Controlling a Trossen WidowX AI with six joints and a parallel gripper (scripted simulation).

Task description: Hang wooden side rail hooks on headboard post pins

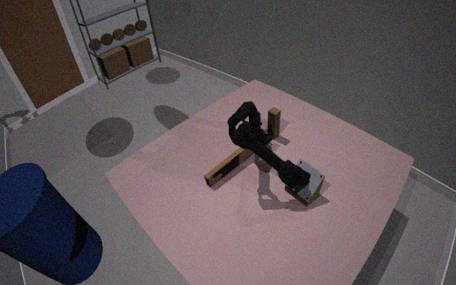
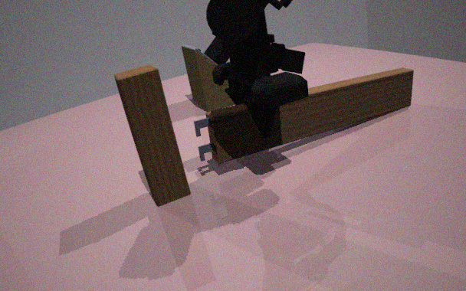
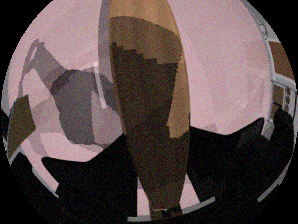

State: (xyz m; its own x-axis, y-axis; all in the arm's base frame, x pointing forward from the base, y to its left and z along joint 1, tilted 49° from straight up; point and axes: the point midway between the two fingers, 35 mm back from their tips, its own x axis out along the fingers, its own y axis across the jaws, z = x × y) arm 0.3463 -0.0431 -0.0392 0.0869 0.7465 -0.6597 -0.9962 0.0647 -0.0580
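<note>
The wooden side rail lies slanted across the pink table. My gripper is shut on the rail near its hook end. That end is lifted slightly off the table, while the far end rests on it. Two steel hooks stick out of the rail's end toward the headboard post. The post stands upright, a short gap away from the hooks. Its slot and pins are hidden.
The arm's base block with its grey plate stands on the table behind the rail. Off the table are a blue barrel, a shelf rack and a brown door.
</note>
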